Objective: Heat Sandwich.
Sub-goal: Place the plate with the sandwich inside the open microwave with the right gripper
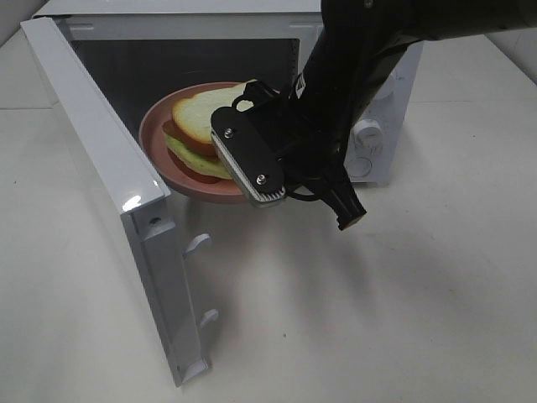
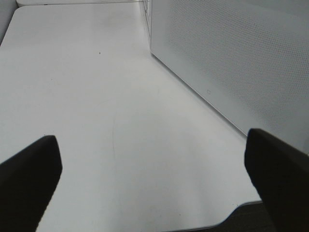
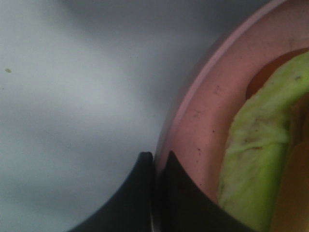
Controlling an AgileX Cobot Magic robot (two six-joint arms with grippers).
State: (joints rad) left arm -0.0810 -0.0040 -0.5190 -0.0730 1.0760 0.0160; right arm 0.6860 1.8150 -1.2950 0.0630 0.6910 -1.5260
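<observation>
Item 1. Small stacked sandwich of pale tan-yellow bread with green lettuce-like layers: lies on item 2, at the open mouth of item 3, partly inside the dark cavity.

Item 2. Round pink plate, shallow and wider than the sandwich: gripped at its rim by item 5. Whether it rests on anything cannot be told.

Item 3. White box-shaped microwave oven, knobs on its right front, standing on item 6.

Item 4. White oven door, swung fully open to the left of the exterior view.

Item 5. Black right fingers: pinched together on the plate's rim, just beside the lettuce.

Item 6. White worktop, plain and flat.

Item 7. Black left fingers: spread wide apart, gripping nothing, above the worktop near a white perforated panel.
</observation>
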